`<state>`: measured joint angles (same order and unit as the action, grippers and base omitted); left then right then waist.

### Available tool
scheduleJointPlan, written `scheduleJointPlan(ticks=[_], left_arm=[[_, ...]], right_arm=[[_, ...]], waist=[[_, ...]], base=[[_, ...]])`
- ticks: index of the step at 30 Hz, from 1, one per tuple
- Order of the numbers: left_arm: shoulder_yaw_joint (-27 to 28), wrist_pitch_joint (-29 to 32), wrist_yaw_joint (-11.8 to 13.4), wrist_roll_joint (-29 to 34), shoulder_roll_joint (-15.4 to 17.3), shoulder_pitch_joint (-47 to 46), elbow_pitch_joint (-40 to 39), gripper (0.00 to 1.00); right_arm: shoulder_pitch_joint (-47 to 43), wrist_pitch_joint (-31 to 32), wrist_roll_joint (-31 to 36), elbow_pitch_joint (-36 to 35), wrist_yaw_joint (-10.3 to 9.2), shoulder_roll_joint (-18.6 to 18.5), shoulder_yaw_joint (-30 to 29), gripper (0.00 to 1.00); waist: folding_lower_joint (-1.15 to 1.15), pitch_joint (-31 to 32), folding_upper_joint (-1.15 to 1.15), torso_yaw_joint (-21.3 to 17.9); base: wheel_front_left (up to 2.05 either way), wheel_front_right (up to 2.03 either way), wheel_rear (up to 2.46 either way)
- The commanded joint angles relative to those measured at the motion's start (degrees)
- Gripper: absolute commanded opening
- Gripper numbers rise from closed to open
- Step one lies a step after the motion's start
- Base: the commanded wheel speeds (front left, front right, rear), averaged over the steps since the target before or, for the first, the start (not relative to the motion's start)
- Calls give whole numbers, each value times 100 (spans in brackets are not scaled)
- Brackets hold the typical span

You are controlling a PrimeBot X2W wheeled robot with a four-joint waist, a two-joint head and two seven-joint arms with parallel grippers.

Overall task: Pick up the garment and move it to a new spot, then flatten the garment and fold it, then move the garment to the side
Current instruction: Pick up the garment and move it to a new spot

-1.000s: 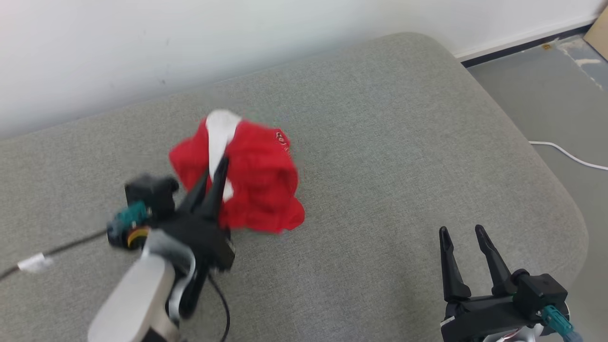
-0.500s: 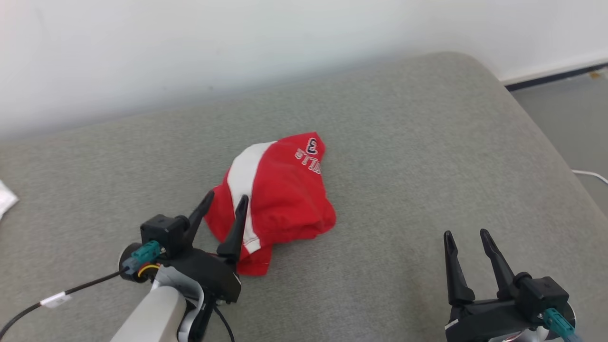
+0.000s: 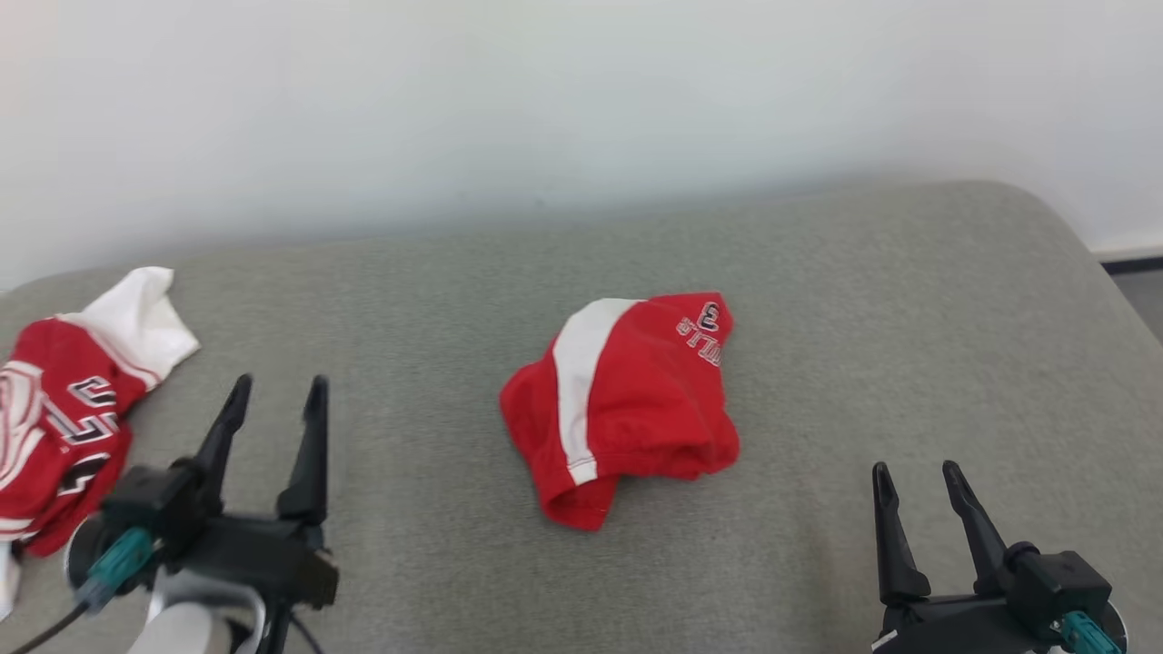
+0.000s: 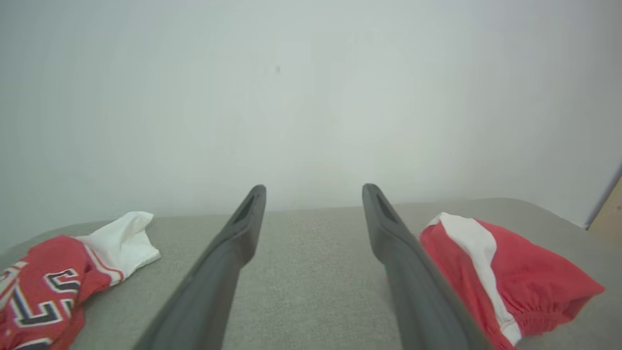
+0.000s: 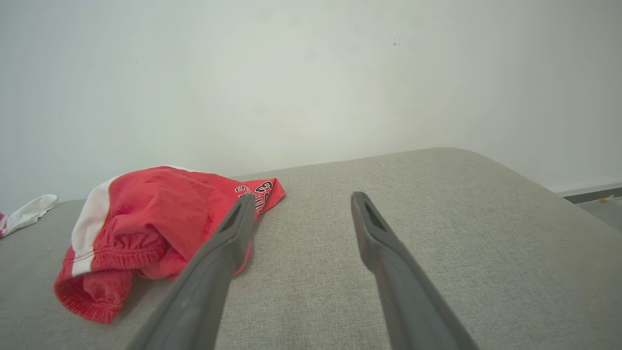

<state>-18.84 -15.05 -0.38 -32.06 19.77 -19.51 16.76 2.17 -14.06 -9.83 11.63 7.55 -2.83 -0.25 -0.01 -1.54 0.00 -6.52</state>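
Observation:
The garment (image 3: 627, 400) is a crumpled pair of red shorts with a white side stripe and lettering, lying bunched in the middle of the grey cushion (image 3: 818, 300). It appears at the right in the left wrist view (image 4: 505, 277) and at the left in the right wrist view (image 5: 146, 228). My left gripper (image 3: 277, 395) stands open at the lower left, well left of the shorts, with nothing between its fingers. My right gripper (image 3: 913, 481) is open at the lower right, apart from the shorts and empty.
A second red and white jersey (image 3: 64, 409) with numbers lies crumpled at the cushion's far left edge, also seen in the left wrist view (image 4: 58, 282). A pale wall (image 3: 545, 109) runs behind the cushion. Floor (image 3: 1145, 291) shows past the right end.
My left gripper opened, let go of the red shorts and drew back to the left. The shorts now lie on the cushion. The head camera swung left, bringing the second jersey into view.

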Motion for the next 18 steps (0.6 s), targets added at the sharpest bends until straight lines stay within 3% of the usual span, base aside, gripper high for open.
scheduleJointPlan(ticks=[1, 8, 18], left_arm=[[114, -16, 36, 27, 61, 297, -155, 100], [579, -18, 136, 346, 334, 1033, -703, 100], [1126, -18, 95, 695, 36, 1834, -1175, 100]], right_arm=[[-100, 29, -13, -35, -12, -11, -37, 100], [-140, 81, -10, -93, -12, -10, -81, 100], [-204, 130, 32, -133, -12, -11, -120, 100]], waist=[[1, 187, 0, 358], [1, 232, 0, 652], [1, 293, 0, 748]], base=[[0, 0, 0], [0, 0, 0], [0, 0, 0]])
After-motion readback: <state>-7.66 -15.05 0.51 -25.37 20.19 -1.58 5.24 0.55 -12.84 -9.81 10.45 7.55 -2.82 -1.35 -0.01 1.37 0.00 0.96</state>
